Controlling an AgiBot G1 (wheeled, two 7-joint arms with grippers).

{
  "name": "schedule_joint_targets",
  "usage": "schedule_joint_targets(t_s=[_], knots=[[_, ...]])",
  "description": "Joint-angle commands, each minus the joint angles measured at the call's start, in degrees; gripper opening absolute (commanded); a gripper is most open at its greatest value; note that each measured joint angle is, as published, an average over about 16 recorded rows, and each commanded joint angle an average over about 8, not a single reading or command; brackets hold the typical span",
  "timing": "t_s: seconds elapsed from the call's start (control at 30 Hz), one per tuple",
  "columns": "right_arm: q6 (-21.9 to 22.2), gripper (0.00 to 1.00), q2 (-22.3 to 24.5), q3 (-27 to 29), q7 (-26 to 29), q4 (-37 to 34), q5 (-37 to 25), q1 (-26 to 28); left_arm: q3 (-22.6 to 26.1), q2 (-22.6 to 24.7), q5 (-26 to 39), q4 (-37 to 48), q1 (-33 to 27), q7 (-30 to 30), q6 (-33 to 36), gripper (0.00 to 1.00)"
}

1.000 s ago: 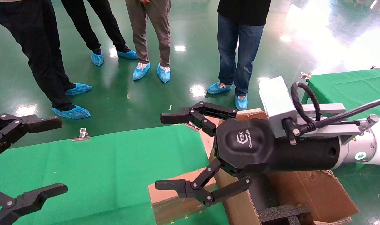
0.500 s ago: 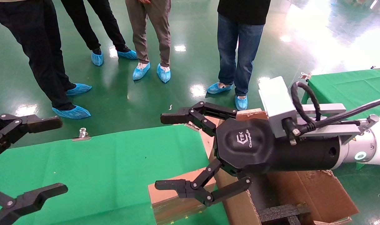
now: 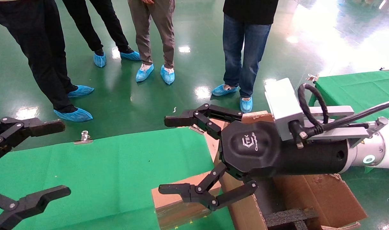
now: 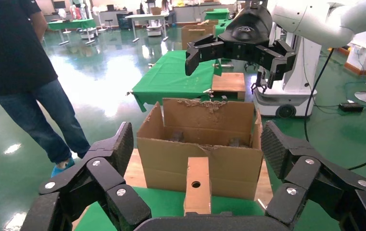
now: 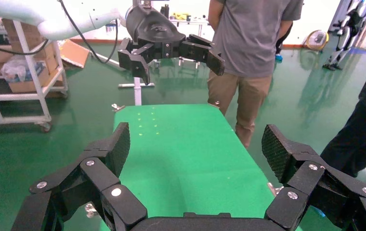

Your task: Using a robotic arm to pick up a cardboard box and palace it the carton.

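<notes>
The small cardboard box [image 3: 168, 199] lies on the green table, close against the carton's near wall; the left wrist view shows its round hole [image 4: 196, 184]. The large carton [image 3: 322, 195] with ragged flaps and black foam [image 3: 288, 217] stands at the table's right end, also in the left wrist view [image 4: 229, 166]. My right gripper [image 3: 162, 155], on the white robotic arm [image 3: 373, 153], is open and empty, hovering above the box and the carton's left edge. My left gripper [image 3: 66, 158] is open and empty at the table's left side, facing the box [image 4: 198, 144].
The green-covered table [image 3: 111, 166] has metal clips [image 3: 84, 137] at its far edge. Several people in blue shoe covers [image 3: 74, 114] stand on the green floor beyond. A second green table [image 3: 357, 86] is at the far right.
</notes>
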Motion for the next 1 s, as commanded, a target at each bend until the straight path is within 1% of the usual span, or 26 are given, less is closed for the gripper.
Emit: schedule_joint_targets(t_s=[0.03,0.13,0.27,0.4,0.53,0.73,1.0], knots=[[0.1,1.00,0.1,0.0,0.0,0.0,0.1,-0.2,0.0,0.0,0.0,0.0,0.0,0.0,0.0,0.00],[-0.7,1.00,0.1,-1.4,0.5,-0.4,-3.1,1.8,0.0,0.0,0.0,0.0,0.0,0.0,0.0,0.00],[-2.4,1.00,-0.8,-4.6,1.8,-1.3,-9.3,6.2,0.0,0.0,0.0,0.0,0.0,0.0,0.0,0.00],[-4.0,1.00,-2.5,-9.0,3.0,-2.5,-16.0,11.3,0.0,0.0,0.0,0.0,0.0,0.0,0.0,0.00],[-4.7,1.00,-4.4,-14.1,3.3,-3.9,-21.5,15.8,0.0,0.0,0.0,0.0,0.0,0.0,0.0,0.00],[-4.8,1.00,-7.7,-22.0,2.0,-6.8,-27.5,21.5,0.0,0.0,0.0,0.0,0.0,0.0,0.0,0.00],[-4.7,1.00,-12.9,-31.0,-1.6,-12.9,-32.4,27.2,0.0,0.0,0.0,0.0,0.0,0.0,0.0,0.00]])
